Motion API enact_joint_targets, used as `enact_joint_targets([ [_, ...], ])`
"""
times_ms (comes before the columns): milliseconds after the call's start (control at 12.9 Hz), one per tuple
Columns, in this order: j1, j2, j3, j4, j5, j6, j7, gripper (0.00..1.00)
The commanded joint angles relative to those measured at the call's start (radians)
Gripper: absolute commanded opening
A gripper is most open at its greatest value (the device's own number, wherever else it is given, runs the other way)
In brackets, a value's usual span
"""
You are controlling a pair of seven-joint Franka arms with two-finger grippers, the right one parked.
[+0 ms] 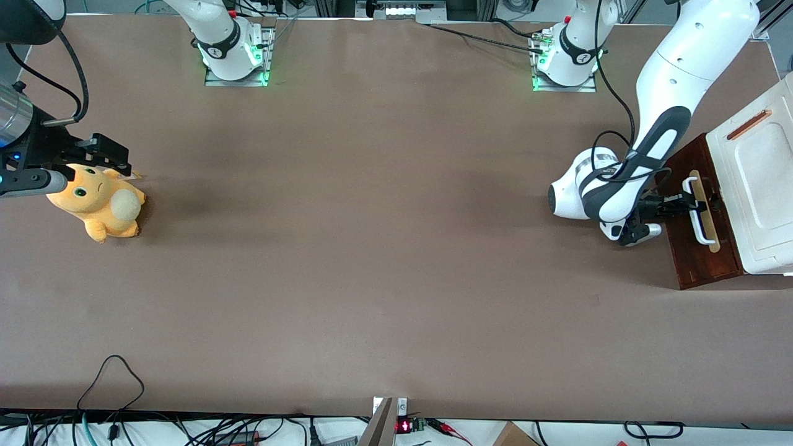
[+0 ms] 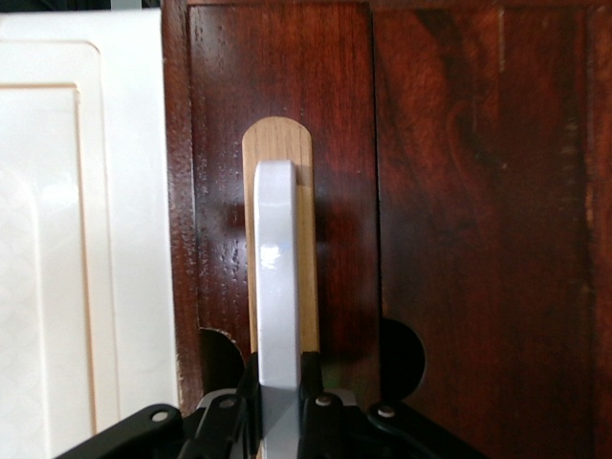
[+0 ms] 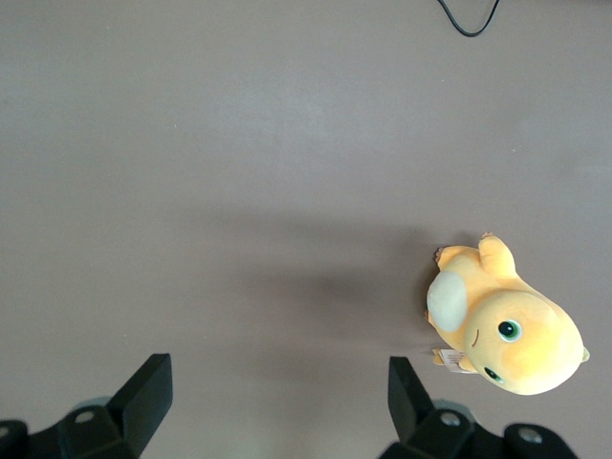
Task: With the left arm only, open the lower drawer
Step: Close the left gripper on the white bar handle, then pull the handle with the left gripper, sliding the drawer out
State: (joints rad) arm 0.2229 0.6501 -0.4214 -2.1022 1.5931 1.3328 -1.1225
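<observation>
The left arm (image 1: pixel 666 93) reaches down to the drawer (image 1: pixel 697 248), which sits at the working arm's end of the counter (image 1: pixel 372 248), under a white box-like top (image 1: pixel 759 186) with a copper strip. The dark red-brown drawer front shows only a little way out from under that top, so the drawer looks barely opened, if at all.

The claw (image 1: pixel 687 203) is at the white U-shaped handle (image 1: pixel 701 214), at about the middle of its long bar. In the wrist view the handle (image 2: pixel 278 277) runs straight down into the claw (image 2: pixel 280 402), a black finger (image 2: pixel 244 397) close against each side of the bar: the claw appears closed on the handle, over the pale wood strip (image 2: pixel 308 239). Gripping the bar square-on like this would let a straight pull slide the drawer out without twisting it.

A yellow plush toy (image 1: pixel 99 201) lies toward the parked arm's end of the counter, well apart from the work.
</observation>
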Motion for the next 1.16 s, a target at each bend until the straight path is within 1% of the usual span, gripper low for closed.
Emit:
enact_joint_targets([
  [0, -0.034, -0.006, -0.074, 0.021, 0.024, 0.003, 0.093, 0.00],
  [155, -0.063, -0.006, -0.117, 0.034, 0.007, 0.000, 0.095, 0.00],
  [387, -0.102, -0.003, -0.155, 0.034, 0.004, -0.001, 0.093, 0.00],
  [542, -0.119, -0.003, -0.192, 0.036, -0.025, -0.004, 0.093, 0.00],
  [852, -0.126, -0.001, -0.203, 0.036, -0.033, -0.023, 0.096, 0.01],
  [929, -0.126, -0.001, -0.201, 0.036, -0.036, -0.023, 0.101, 0.03],
  [1006, -0.122, -0.001, -0.198, 0.036, -0.036, -0.023, 0.101, 0.08],
  [1084, -0.119, -0.001, -0.191, 0.036, -0.036, -0.023, 0.102, 0.24],
])
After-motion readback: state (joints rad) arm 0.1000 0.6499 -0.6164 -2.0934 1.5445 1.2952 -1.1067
